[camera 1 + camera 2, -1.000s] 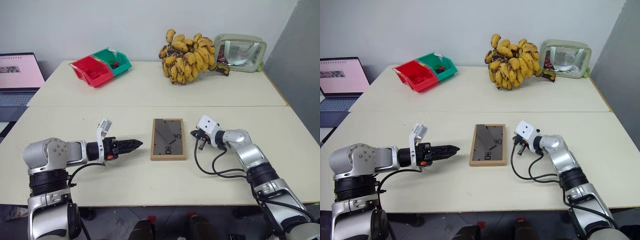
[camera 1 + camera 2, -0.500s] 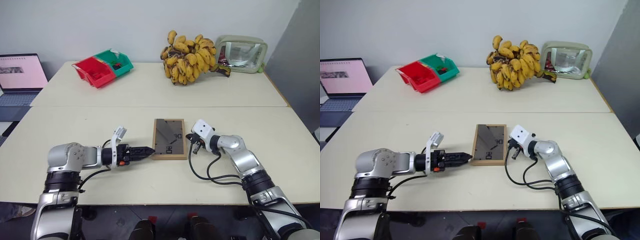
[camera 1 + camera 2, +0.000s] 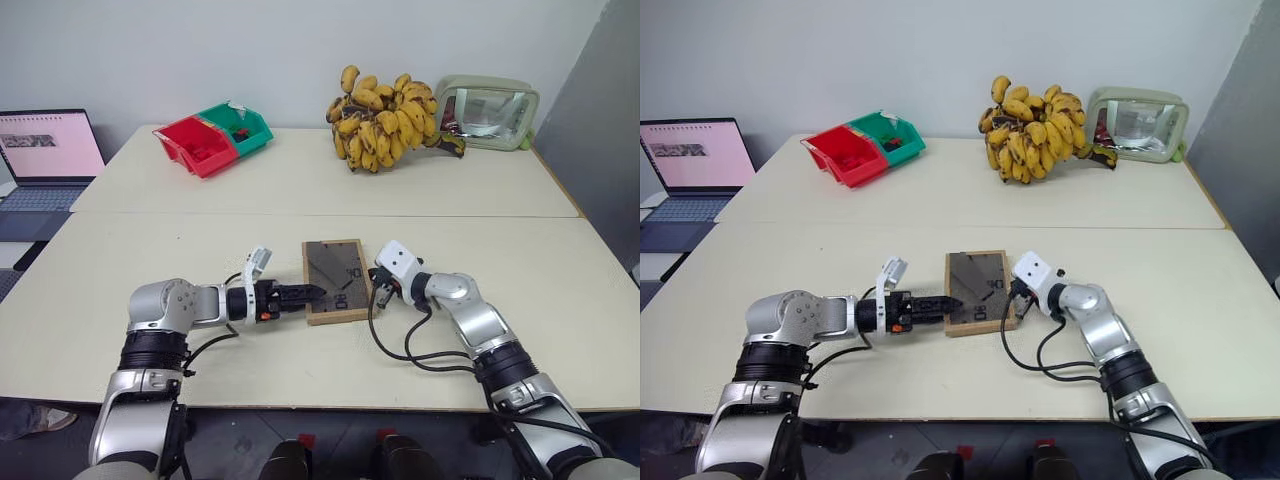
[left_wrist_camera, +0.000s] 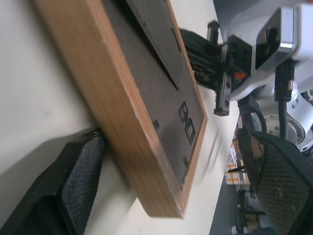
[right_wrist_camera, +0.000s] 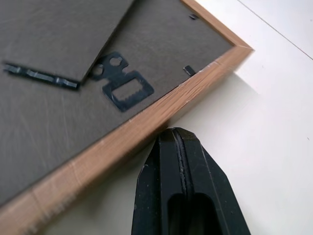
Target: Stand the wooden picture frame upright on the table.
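Left eye view is showing you the wooden picture frame (image 3: 336, 279) lying back-up on the table (image 3: 300, 190), near its front edge — your left gripper (image 3: 312, 293) is spreading its fingers wide around the frame's left edge, while your right gripper (image 3: 377, 291), fingers pressed together and holding nothing, is sitting against the frame's right edge.

Both arms are silver-grey metal with rounded joint housings and black rings between segments. Each wrist carries a white camera block. The left gripper (image 3: 312, 293) has black textured fingers and a small orange-red mark; the right gripper (image 3: 378, 295) trails looping black cables.
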You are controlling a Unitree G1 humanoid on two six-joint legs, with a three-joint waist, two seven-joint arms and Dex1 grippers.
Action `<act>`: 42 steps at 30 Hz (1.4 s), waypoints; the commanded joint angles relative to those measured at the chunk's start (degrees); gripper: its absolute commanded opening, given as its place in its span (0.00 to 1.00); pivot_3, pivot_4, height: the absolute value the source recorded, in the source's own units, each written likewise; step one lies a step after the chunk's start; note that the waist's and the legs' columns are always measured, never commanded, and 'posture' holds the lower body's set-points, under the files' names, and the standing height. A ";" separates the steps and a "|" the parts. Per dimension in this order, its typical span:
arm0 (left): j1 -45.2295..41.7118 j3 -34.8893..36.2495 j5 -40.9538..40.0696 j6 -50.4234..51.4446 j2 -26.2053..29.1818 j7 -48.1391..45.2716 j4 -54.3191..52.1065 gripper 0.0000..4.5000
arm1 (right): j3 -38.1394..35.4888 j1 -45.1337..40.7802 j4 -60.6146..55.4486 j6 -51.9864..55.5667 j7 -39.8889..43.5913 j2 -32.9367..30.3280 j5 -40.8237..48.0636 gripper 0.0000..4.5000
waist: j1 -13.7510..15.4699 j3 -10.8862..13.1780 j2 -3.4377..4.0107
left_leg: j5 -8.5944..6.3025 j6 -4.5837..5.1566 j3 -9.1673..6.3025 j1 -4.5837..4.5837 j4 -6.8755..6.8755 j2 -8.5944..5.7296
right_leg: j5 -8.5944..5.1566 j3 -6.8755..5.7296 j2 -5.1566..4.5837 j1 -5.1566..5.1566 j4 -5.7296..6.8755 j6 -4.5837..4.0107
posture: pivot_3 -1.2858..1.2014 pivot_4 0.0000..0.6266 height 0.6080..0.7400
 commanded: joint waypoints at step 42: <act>-2.48 -1.00 -0.15 -8.17 7.05 -1.65 -9.68 0.29 | -10.70 -1.77 -14.43 13.48 10.83 -11.32 14.09 0.24 | -0.29 0.09 -0.07 | 0.00 0.00 -0.02 -0.32 -0.15 0.03 | 0.04 -0.05 0.05 -0.20 -0.45 0.07 | 0.52 0.24 1.00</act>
